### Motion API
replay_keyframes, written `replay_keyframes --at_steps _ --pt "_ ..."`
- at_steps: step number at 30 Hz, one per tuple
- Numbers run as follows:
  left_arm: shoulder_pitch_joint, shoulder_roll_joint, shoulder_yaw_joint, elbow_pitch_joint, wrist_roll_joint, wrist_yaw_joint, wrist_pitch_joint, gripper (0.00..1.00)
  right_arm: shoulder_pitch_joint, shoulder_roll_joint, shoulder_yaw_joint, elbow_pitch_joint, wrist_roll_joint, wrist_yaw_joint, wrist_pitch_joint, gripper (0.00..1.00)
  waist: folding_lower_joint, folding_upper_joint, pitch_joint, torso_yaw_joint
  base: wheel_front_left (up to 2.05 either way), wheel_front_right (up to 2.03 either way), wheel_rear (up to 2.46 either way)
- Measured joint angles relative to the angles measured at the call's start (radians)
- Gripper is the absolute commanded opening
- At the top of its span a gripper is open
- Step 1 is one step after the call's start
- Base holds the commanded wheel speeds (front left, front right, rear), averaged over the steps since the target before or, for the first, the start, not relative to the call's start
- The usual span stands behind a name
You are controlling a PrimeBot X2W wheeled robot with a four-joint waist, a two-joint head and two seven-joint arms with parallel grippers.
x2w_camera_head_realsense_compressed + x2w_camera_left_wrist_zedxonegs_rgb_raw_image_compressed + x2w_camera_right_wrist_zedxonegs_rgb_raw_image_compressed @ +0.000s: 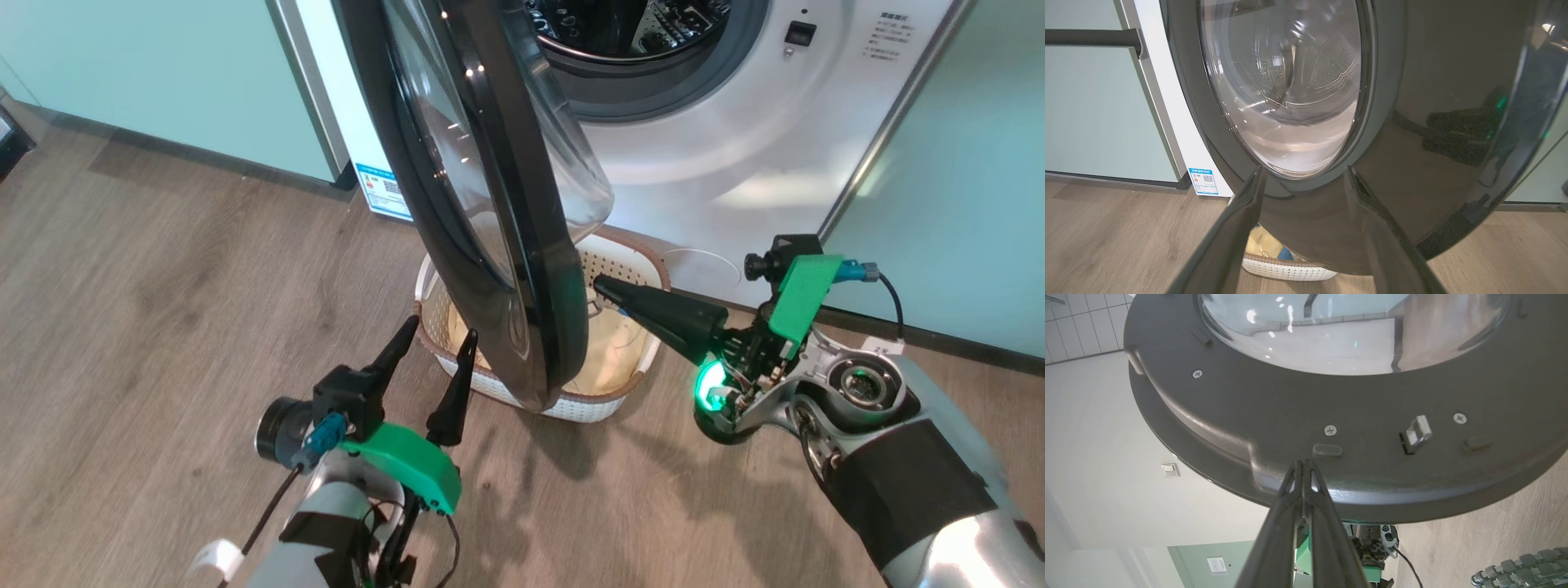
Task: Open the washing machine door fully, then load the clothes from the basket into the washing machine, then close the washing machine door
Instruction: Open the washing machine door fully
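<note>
Glossy black around the outer rim on this one: looking at the large round black-rimmed washing machine door [531, 229] with its bulging clear glass bowl, hanging partly open and turned edge-on in the head view. Seeing the big white front-loading washing machine [718, 147] behind it, steel drum mouth showing. Spotting the small cream perforated plastic basket [571, 404] with the brown rim, sitting on the wood-look floor [163, 286] at the machine's front edge, right under the door's low edge. Making out the pale yellow clothes [1261, 245] with blue bits lying inside. Noting the right gripper [602, 286] clenched tight on nothing, tips sitting right at the door's inner rim. Noting the left gripper [439, 329] released, fingers spread, empty, hovering just beside the door's outer face; not managing to tell if touching.
</note>
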Motion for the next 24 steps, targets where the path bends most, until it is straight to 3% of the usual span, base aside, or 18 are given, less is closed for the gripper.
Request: replay_keyframes --at_steps 14,15,16,17,24 --pt "0.0 0.0 0.032 -0.003 0.009 0.0 0.0 1.0 0.066 -0.034 -0.041 -0.044 0.022 0.0 -0.067 0.0 0.0 0.0 -0.003 -0.035 0.0 0.0 0.0" --pt "0.0 0.0 0.037 -0.004 0.009 0.0 0.0 1.0 0.079 -0.038 -0.046 -0.053 0.022 0.0 -0.078 0.64 0.0 0.0 -0.002 -0.04 0.0 0.0 0.0" --pt "0.001 0.0 0.04 -0.004 0.01 0.0 0.0 1.0 0.091 -0.042 -0.05 -0.062 0.022 0.0 -0.083 0.94 0.0 0.0 -0.002 -0.044 0.0 0.0 0.0" --pt "0.001 0.0 0.042 -0.005 0.012 0.001 0.0 1.0 0.101 -0.046 -0.057 -0.071 0.022 0.0 -0.085 1.0 0.0 0.0 -0.002 -0.049 0.0 0.0 0.0" --pt "0.024 0.0 0.075 -0.008 0.018 0.001 0.0 1.0 0.166 -0.065 -0.1 -0.14 -0.005 0.0 -0.158 1.0 0.0 0.0 -0.006 -0.087 0.0 0.0 0.0"
